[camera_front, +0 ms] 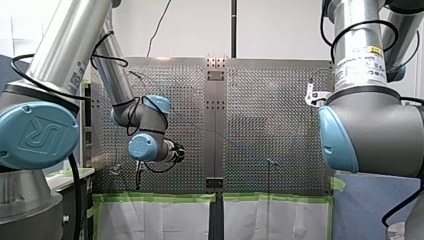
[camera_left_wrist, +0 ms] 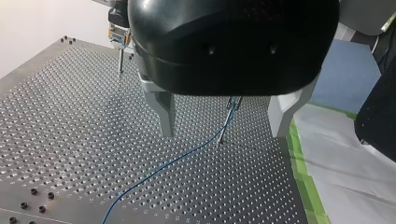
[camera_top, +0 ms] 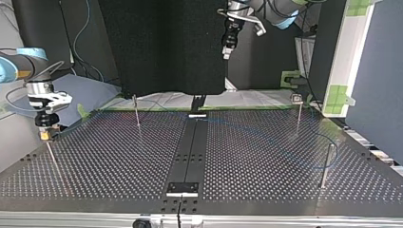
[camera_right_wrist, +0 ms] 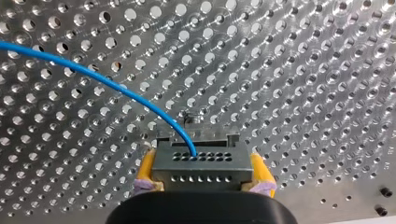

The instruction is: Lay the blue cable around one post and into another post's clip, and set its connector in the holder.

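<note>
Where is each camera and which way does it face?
Front: behind, looking over the table; my left arm and my right arm show.
Top: across the table, facing both arms.
Left wrist: on my left arm; open jaws, blue cable, post ahead.
Right wrist: on my right arm; jaws clamp the connector.
Wrist views share the blue cable.

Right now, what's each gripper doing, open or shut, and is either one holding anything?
Left gripper: open, holding nothing.
Right gripper: shut on the grey connector.
</note>
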You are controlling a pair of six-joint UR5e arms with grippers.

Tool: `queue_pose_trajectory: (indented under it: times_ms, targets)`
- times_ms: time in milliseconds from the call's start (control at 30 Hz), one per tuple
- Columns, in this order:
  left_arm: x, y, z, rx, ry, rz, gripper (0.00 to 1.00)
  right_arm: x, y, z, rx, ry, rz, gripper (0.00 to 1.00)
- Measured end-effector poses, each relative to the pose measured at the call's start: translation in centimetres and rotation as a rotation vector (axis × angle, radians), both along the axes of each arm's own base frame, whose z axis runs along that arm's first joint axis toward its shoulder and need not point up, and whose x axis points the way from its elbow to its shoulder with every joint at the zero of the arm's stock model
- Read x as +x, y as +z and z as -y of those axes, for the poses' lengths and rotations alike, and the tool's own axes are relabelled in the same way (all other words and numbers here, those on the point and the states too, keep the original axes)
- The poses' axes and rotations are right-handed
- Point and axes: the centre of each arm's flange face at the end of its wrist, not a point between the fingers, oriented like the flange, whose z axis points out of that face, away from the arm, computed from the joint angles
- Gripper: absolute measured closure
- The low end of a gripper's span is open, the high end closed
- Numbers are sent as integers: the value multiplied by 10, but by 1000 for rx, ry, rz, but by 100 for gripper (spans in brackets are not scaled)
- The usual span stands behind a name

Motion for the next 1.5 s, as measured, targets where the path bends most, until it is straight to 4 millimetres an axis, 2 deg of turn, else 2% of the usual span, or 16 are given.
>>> queue_pose_trajectory:
  times_ms: [667,1500]
  targets:
    - [0,0,1,-4,-2,2,0,6,-10,-1,15,6,-13,100]
    - [0,0,1,-6,-4,2,0,6,-4,4,-11,6,-1,100]
